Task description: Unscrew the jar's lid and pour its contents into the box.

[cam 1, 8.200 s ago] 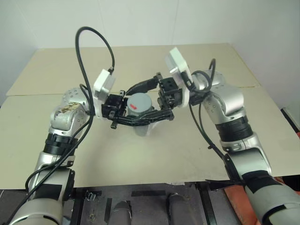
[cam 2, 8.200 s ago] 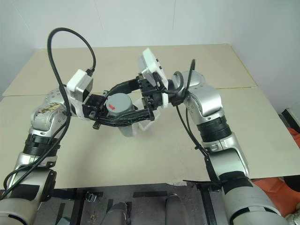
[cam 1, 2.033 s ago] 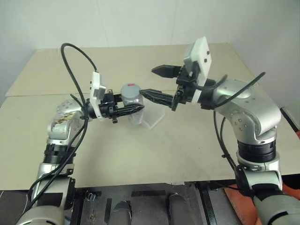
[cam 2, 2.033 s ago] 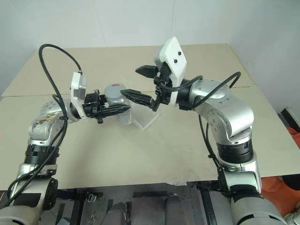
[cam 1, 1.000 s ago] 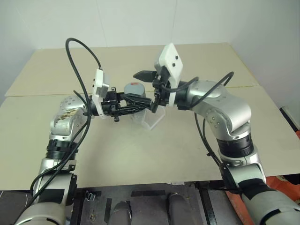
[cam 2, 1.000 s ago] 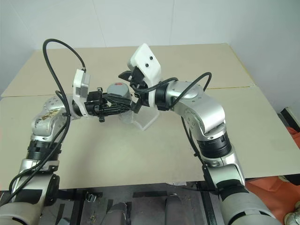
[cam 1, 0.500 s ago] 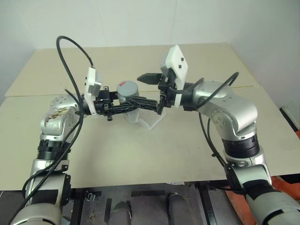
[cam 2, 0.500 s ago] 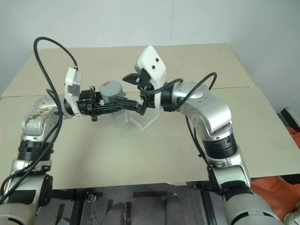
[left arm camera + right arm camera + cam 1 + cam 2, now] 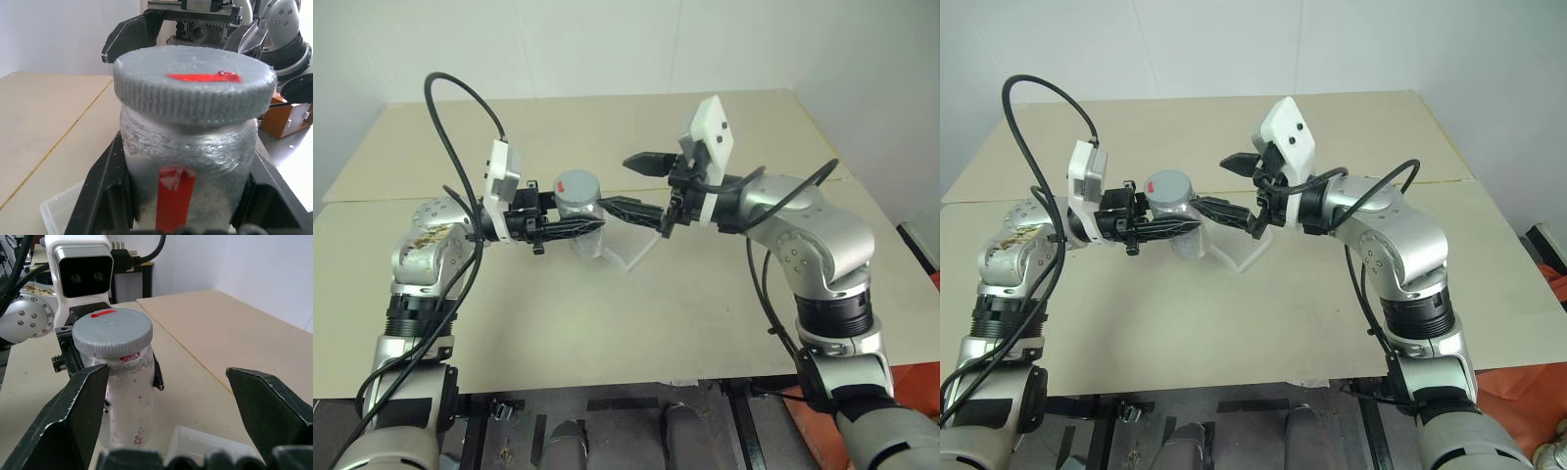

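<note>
Jar (image 9: pixel 579 210) clenched upright in left tool (image 9: pixel 590 225); right tool (image 9: pixel 628 186), spread wide, backed off rightward from lid (image 9: pixel 575 183).

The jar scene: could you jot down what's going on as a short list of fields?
jar: upright, held off the table by the left gripper
lid: grey, red mark, on the jar
right gripper: open, beside the lid, not touching
box: clear, on the table under the grippers
contents: small red bits inside the jar
</note>
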